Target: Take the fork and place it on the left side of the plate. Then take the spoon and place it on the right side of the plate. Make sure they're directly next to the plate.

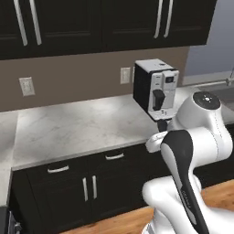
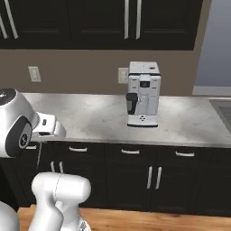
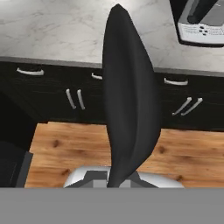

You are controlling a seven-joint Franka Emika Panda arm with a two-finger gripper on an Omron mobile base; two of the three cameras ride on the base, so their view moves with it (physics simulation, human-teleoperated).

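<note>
You have one coffee machine [image 2: 143, 94] standing on one marble bench [image 2: 90, 118]; two wall outlets [image 1: 27, 86] sit on the backsplash, one to the left and one just beside the machine; in the left base view you can count four long handles [image 1: 18, 21] on the upper cabinets, in two pairs; in the right base view, four short drawer pulls [image 2: 131, 152] show along the lower cabinet front, and one wooden floor [image 3: 74, 146] lies below.

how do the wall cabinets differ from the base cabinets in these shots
The wall cabinets hang above the counter with long vertical handles; the base cabinets sit under it, topped by drawers with short horizontal pulls. Both are dark with silver handles.
</note>
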